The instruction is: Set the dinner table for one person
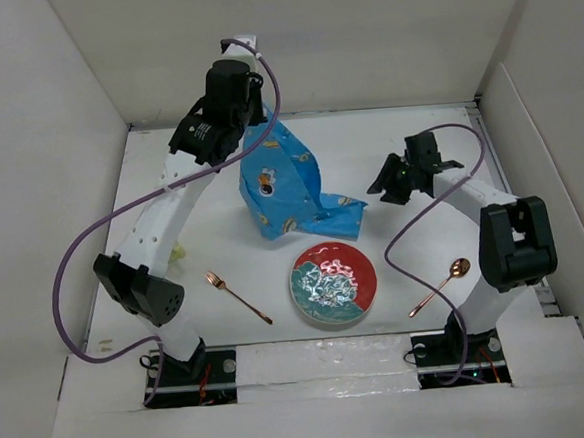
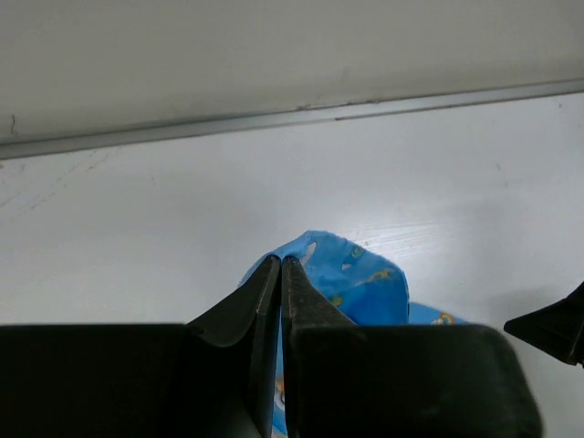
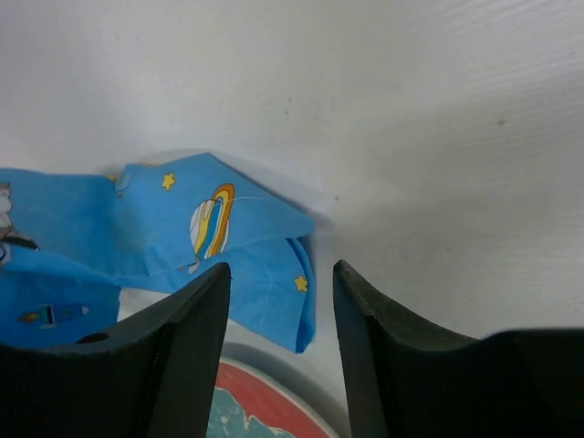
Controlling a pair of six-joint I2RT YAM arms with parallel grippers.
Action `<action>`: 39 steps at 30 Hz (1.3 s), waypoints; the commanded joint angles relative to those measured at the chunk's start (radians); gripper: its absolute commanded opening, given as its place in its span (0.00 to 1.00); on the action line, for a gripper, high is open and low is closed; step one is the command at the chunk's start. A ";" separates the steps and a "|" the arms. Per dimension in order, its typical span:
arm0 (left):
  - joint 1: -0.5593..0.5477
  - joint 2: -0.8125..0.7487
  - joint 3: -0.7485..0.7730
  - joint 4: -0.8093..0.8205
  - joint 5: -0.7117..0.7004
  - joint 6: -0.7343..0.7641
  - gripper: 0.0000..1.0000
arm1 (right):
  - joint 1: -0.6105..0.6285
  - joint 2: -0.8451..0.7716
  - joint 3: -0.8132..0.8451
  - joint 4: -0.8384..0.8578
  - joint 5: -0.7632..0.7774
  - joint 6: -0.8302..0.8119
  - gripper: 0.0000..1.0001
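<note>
Placemat [image 1: 280,185] hangs pinched in left pincer [image 2: 280,263], right pincer [image 3: 281,269] gaping beside its corner; fork [image 1: 237,297] and spoon [image 1: 440,287] flank plate [image 1: 334,286].

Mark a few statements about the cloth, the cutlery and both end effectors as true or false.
1. The left end effector is shut on the blue placemat. True.
2. The right end effector grips the placemat's corner. False: it is open and holds nothing.
3. The fork lies on the left arm's side of the plate. True.
4. The spoon rests on the plate. False: it lies on the table, on the plate's other side.
</note>
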 commanded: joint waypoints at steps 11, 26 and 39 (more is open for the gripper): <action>0.057 -0.129 -0.162 0.080 0.039 -0.001 0.00 | 0.089 0.109 0.094 0.003 0.095 0.049 0.56; 0.066 -0.117 -0.171 0.087 0.050 -0.004 0.00 | 0.154 0.188 0.154 0.001 0.120 0.011 0.53; 0.066 -0.098 -0.150 0.070 0.050 -0.009 0.00 | 0.144 0.231 0.232 -0.042 0.298 -0.044 0.42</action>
